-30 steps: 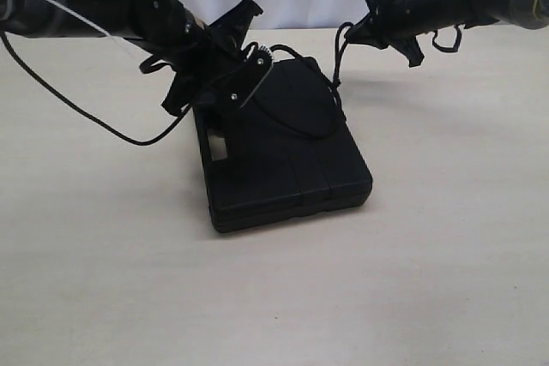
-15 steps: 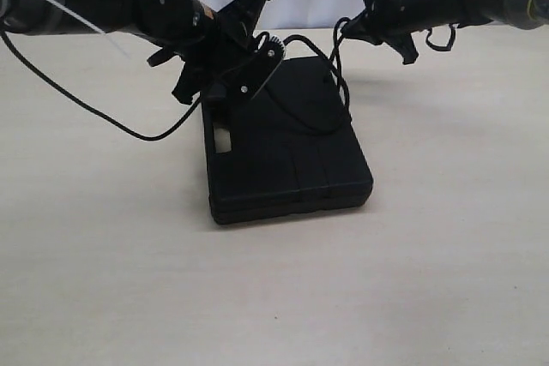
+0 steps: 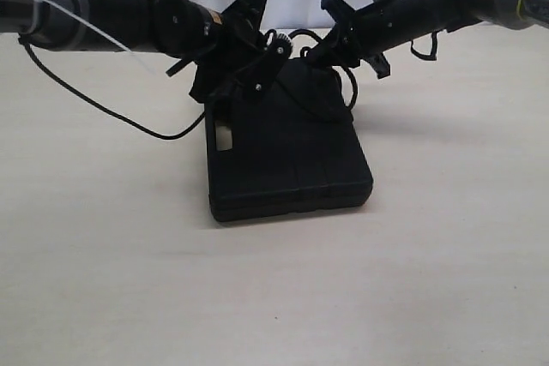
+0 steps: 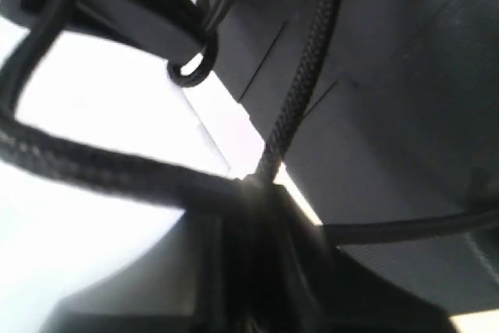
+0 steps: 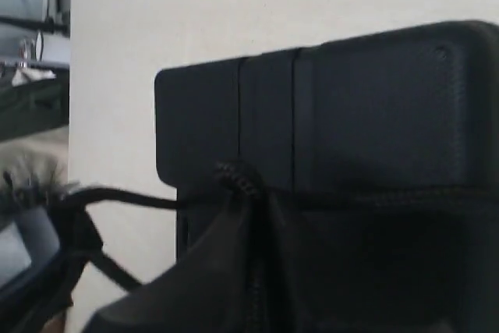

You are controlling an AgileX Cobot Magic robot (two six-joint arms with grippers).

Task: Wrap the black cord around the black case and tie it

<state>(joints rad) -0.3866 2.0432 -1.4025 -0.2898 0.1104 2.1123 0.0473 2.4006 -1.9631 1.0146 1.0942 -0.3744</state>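
Note:
The black case (image 3: pixel 292 160) lies flat in the middle of the table. The black cord (image 3: pixel 324 107) hangs in loops over the case's far end and rises to both grippers. My left gripper (image 3: pixel 260 56) hovers over the far left corner of the case, and my right gripper (image 3: pixel 333 39) over the far right part, close together. In the left wrist view the braided cord (image 4: pixel 308 68) runs into the shut left gripper (image 4: pixel 261 193), above the case (image 4: pixel 405 76). In the right wrist view the right gripper (image 5: pixel 253 204) is shut on the cord (image 5: pixel 238 178), which also crosses the case (image 5: pixel 359 107).
A thin black arm cable (image 3: pixel 111 113) sags onto the beige table (image 3: pixel 446 280) left of the case. A white backdrop stands behind the table's far edge. Both arms reach in from the upper corners.
My right gripper has swung left and down toward the case's far end. My left gripper has shifted right and slightly up. The two now nearly meet, and the cord loops have bunched between them.

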